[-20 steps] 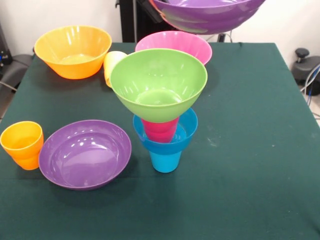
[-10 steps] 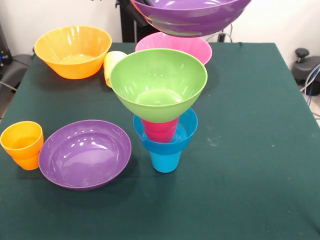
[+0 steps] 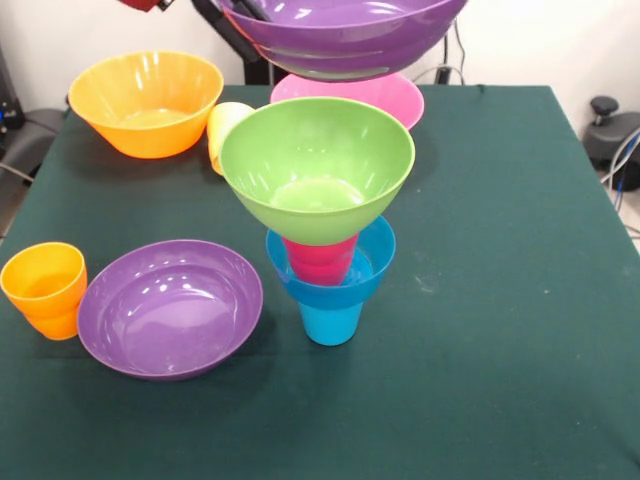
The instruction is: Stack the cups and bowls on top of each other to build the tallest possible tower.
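**Purple bowl coming in over the tower, go easy on the drop**

Biggest stuff first: the green table [image 3: 520, 300] has the big orange-yellow bowl [image 3: 146, 102] at the back, and the pink bowl [image 3: 395, 95] sits behind the tower. The carried purple bowl [image 3: 340, 35] hangs in the air at the top, above the pink one and a bit behind the tower. The claw itself is partly visible, and I can tell it's gripping the rim at the left, and that the bowl is off the table. A second purple bowl [image 3: 170, 305] sits in front, just beside the orange cup [image 3: 45, 288].

The tower: lime green bowl [image 3: 317, 165] on the red cup [image 3: 320, 260], in the small blue bowl [image 3: 333, 270], on the blue cup [image 3: 331, 322]. A yellow cup [image 3: 225, 130] lies behind.

My take: centre the purple bowl over the green rim, keep it level, lower slowly. That narrow base looks tippy.
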